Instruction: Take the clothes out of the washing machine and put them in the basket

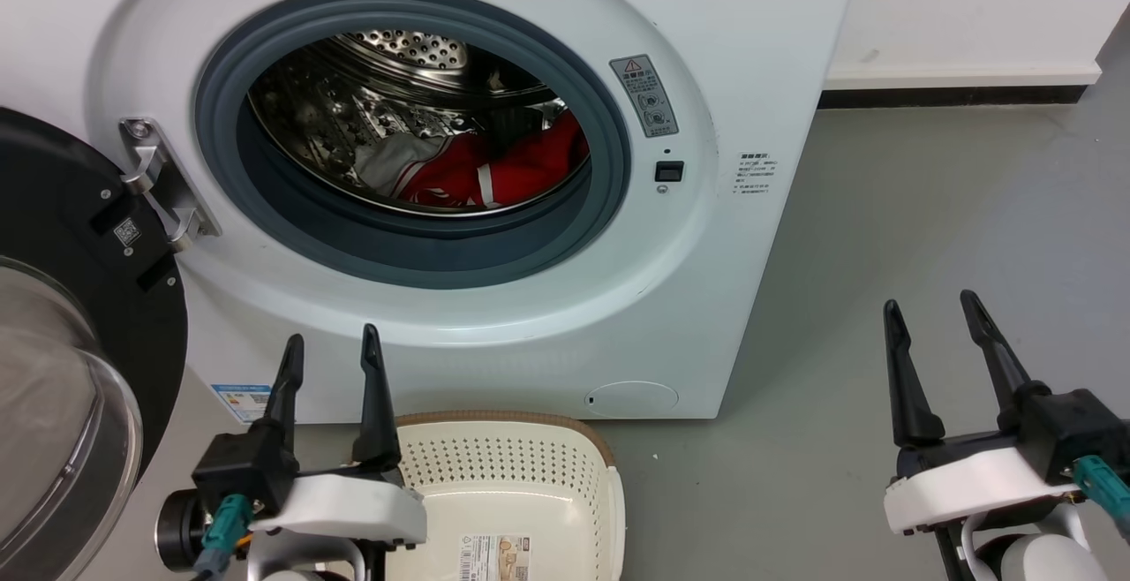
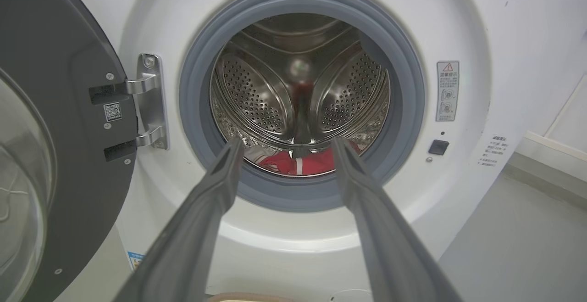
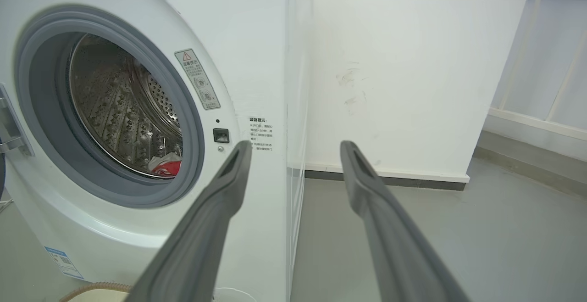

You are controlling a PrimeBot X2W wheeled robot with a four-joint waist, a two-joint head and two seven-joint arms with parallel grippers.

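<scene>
Your clothes (image 1: 508, 173) lie in a low red-and-white heap on the floor of the drum (image 1: 353, 122). The heap stretches side to side and crowds the right wall. The washing machine (image 1: 530, 325) faces you, its door (image 1: 62, 210) swung open to your left. The basket (image 1: 503, 466) stands mouth-up at the machine's foot. Your left gripper (image 1: 332, 338) hangs by the basket's left rim and your right gripper (image 1: 930, 301) over the floor (image 1: 927, 210). Both have their fingers spread, holding nothing, and point toward the machine.

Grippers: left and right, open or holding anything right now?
Left gripper: open, holding nothing.
Right gripper: open, holding nothing.
</scene>
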